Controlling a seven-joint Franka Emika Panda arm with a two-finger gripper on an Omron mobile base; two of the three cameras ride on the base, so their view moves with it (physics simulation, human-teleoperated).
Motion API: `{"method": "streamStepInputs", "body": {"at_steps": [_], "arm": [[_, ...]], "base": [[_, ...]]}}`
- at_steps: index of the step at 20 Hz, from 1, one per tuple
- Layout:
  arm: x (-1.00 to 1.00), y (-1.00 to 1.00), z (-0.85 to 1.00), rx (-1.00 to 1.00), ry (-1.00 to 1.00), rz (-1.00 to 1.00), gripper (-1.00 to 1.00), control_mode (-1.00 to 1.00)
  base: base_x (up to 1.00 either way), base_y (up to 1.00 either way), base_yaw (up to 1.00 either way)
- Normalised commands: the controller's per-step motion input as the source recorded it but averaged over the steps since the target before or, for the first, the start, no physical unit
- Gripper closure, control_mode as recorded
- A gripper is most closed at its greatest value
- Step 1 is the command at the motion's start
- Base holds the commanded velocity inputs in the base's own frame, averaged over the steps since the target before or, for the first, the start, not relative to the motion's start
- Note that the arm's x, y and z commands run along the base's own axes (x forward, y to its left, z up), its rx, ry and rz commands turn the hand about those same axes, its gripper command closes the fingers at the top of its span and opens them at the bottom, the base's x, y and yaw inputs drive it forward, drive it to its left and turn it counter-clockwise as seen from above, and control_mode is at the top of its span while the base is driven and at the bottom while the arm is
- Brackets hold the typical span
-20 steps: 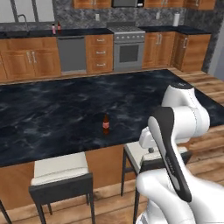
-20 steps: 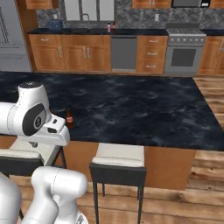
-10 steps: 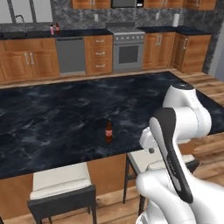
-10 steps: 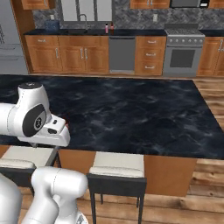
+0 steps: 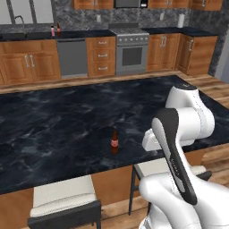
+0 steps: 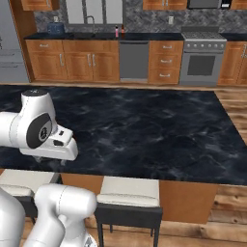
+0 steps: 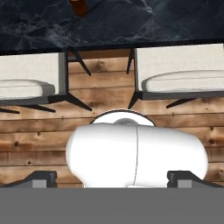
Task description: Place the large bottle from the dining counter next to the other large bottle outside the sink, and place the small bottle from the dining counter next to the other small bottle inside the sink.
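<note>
Dining counter spreads its wide black marbled top across both base views, with orange-brown wood sides below its near edge. In the hand view the same near edge runs along the top of the picture, seen from high up over a wooden floor.

Against the far wall stands a run of wood cabinets under a dark worktop, with a steel oven to the right. The right base view looks at the sink almost head-on, its gooseneck tap rising behind it. The left base view puts that corner at its far left edge.

Two cream-cushioned stools are tucked against the counter's near side, and the hand view looks down between them.

The other large bottle, pale pink, stands on the far worktop just right of the sink. The large bottle, dark with a red band, is upright close beside it on the right.

The small bottle stands upright on the dining counter near its front edge, left of the arm. The left base view shows it whole. The hand view catches just its base at the top edge, while the arm's white bulk covers that stretch in the right base view.

The gripper hangs high in front of the counter, its fingertips spread wide apart and holding nothing.
</note>
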Motion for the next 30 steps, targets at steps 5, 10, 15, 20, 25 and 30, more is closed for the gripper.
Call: {"method": "streamStepInputs", "body": {"at_steps": [5,10,15,20,25,30], "arm": [[0.00,0.00,0.00,0.00,0.00,0.00,-1.00,1.00],[0.00,0.00,0.00,0.00,0.00,0.00,-1.00,1.00],[0.00,0.16,0.11,-0.04,0.00,0.00,-1.00,-1.00],[0.00,0.11,0.27,-0.06,0.00,0.00,-1.00,-1.00],[0.00,0.01,0.21,-0.01,-0.15,-0.01,-1.00,-1.00],[0.03,0.00,0.23,0.09,-0.02,0.00,-1.00,-1.00]], "base": [[0.00,0.00,0.00],[0.00,0.00,0.00],[0.00,0.00,0.00],[0.00,0.00,0.00],[0.00,0.00,0.00],[0.00,0.00,0.00]]}}
